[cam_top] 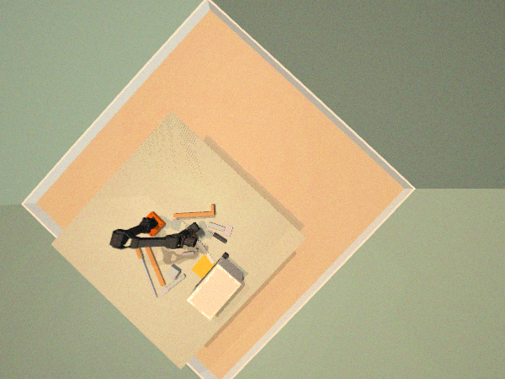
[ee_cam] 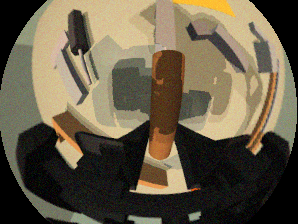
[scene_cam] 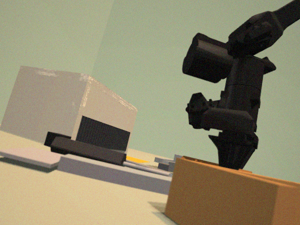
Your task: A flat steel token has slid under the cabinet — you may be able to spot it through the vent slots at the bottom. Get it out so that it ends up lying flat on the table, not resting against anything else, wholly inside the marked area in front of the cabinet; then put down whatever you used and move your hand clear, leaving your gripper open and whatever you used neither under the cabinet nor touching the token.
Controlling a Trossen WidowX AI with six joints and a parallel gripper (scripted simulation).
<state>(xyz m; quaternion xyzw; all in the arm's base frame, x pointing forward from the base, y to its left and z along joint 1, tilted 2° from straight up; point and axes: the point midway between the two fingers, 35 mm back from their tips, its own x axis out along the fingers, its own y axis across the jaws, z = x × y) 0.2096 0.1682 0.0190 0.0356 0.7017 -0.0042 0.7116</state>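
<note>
The tool [cam_top: 191, 237] points down over the desk [cam_top: 105, 261] and is clamped on a brown rod [ee_cam: 164, 103], which runs from between the jaws toward 12 o'clock in the wrist view. From overhead, the cabinet [cam_top: 215, 290] sits at about 5 o'clock from the tool, with the yellow marked area [cam_top: 203, 266] just in front of it, between the two. The token cannot be made out in any view; the dark vent slots [scene_cam: 102, 135] show nothing behind them. An orange L-bar [cam_top: 195, 214] lies at 12 o'clock from the tool, a long orange strip [cam_top: 156, 266] and a grey bar [cam_top: 149, 278] at 7 o'clock. Small grey pieces lie scattered around the tool.
</note>
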